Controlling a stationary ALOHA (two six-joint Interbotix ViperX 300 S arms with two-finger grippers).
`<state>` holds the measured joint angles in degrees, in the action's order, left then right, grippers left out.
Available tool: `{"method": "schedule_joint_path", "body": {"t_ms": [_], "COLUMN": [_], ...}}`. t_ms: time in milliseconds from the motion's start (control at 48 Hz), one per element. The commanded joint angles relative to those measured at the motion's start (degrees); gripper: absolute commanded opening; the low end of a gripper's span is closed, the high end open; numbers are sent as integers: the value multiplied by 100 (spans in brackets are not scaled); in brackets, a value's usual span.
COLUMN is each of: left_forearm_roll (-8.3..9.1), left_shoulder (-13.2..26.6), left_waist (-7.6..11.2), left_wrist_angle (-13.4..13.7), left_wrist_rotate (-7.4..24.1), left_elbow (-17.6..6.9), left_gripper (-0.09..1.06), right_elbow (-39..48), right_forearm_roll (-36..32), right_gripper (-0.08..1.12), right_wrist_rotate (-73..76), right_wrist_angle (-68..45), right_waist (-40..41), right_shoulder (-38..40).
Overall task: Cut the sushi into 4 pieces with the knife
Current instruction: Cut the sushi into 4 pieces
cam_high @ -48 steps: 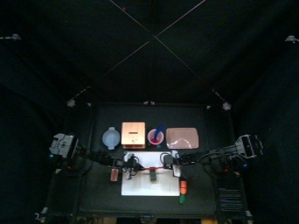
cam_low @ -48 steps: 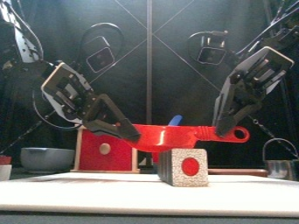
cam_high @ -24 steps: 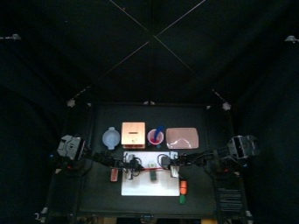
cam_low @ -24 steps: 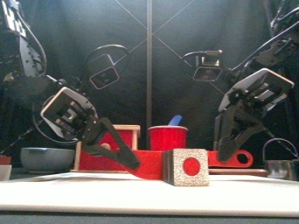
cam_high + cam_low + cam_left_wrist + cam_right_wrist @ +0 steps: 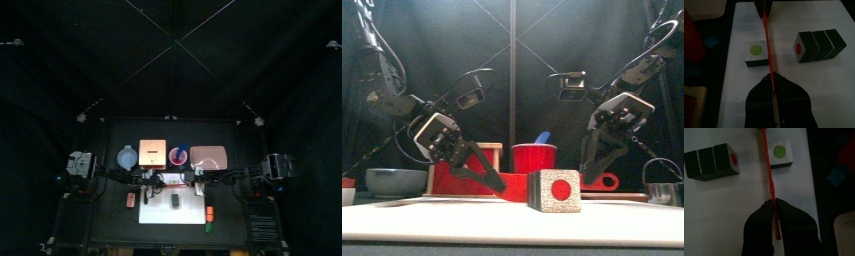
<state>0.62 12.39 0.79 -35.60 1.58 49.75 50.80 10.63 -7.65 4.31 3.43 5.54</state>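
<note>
the left gripper [image 5: 769, 79] has its jaws pressed together on one end of the red knife [image 5: 765, 40]. the right gripper [image 5: 773, 204], reaching in from the opposite side, is clamped the same way on the other end, so the knife is held between the two arms, stretched low across the white cutting board [image 5: 821, 92]. whether the blade touches the board cannot be told. the sushi lies on the board in two parts, one on each side of the blade. a single piece [image 5: 754, 53] with a green dot on its upper face sits just beside the blade on the side toward the back of the table. a three-block length [image 5: 819, 46] of dark green blocks joined together, with a red dot on its end, sits a little farther from the blade on the side toward the front. in the front view this length is seen end-on and hides the middle of the knife. behind the board, near the middle of the table, a red cup [image 5: 536, 158] holds a blue knife [image 5: 543, 138]. a wooden box [image 5: 154, 154] with a red drawer front stands just to the cup's left, with a blue-grey bowl [image 5: 396, 181] farther left. a pink tray [image 5: 210, 157] lies to the cup's right, and a metal pot [image 5: 660, 185] stands at the far right.
</note>
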Motion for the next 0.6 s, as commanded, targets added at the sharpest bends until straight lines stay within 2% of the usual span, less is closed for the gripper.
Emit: {"method": "schedule_joint_path", "body": {"t_ms": [21,83,208,292,438,604], "left_forearm_roll": [26,26,26,18,9,-35], "left_shoulder": [-448,-642,-888,-940,-888,-756], "left_waist": [62,105,466,729,1055,1151], "left_wrist_angle": [-53,-44,-53,-53,-53,-44], "left_wrist_rotate": [0,0,0,0,-26,-44], "left_elbow": [-44,9,114,149,114,26], "left_gripper": [24,24,24,24,24,24], "right_elbow": [-167,-141,-97,-70,-70,-105], "right_forearm_roll": [62,97,202,281,360,360], "right_gripper": [13,13,13,13,13,13], "right_wrist_rotate": [18,18,18,18,18,9], "right_wrist_angle": [70,79,79,79,79,79], "right_waist": [-149,-272,-483,-598,-642,-624], "right_shoulder": [519,694,914,958,923,914]}}
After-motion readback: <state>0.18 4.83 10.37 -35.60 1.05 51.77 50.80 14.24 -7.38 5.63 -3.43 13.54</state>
